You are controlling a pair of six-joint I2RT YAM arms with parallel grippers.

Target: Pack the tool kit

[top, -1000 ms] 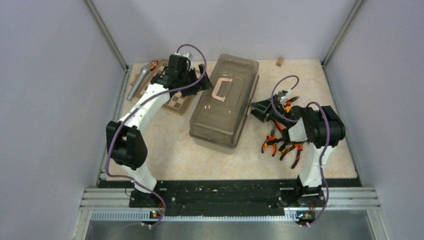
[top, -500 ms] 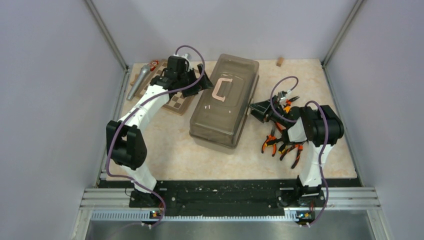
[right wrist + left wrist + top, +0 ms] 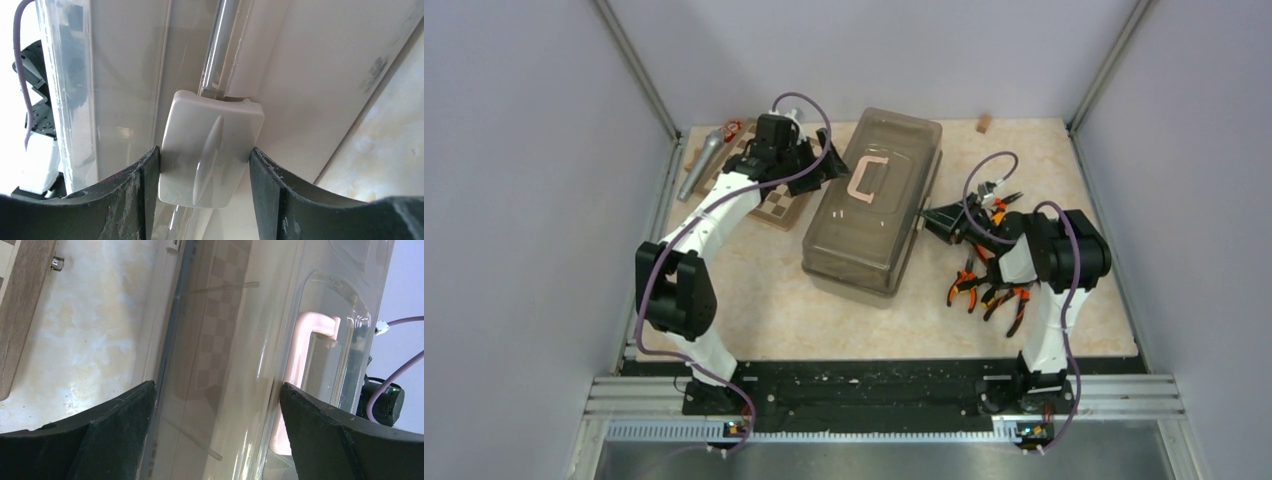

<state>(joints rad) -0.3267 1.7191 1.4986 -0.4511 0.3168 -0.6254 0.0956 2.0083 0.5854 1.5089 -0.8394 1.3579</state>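
Observation:
The translucent grey-brown toolbox (image 3: pixel 869 215) lies closed mid-table, its pale pink handle (image 3: pixel 871 178) flat on the lid. My left gripper (image 3: pixel 829 160) is open at the box's far left side. In the left wrist view its jaws (image 3: pixel 217 400) straddle the lid wall (image 3: pixel 225 340), with the handle (image 3: pixel 305 350) beyond. My right gripper (image 3: pixel 929 215) is at the box's right side. In the right wrist view (image 3: pixel 205 165) both fingers press the sides of the beige latch (image 3: pixel 210 150). Orange-handled pliers (image 3: pixel 984 290) lie under my right arm. The tape measure is not visible.
A brown-and-cream chessboard (image 3: pixel 779 205) and a silver microphone (image 3: pixel 702 162) lie at the back left under my left arm. More orange and black tools (image 3: pixel 1004 205) lie behind my right wrist. A small brown block (image 3: pixel 984 123) sits at the back edge.
My right gripper has closed further on the latch at the box's side. My left wrist has held still. The toolbox has not moved.

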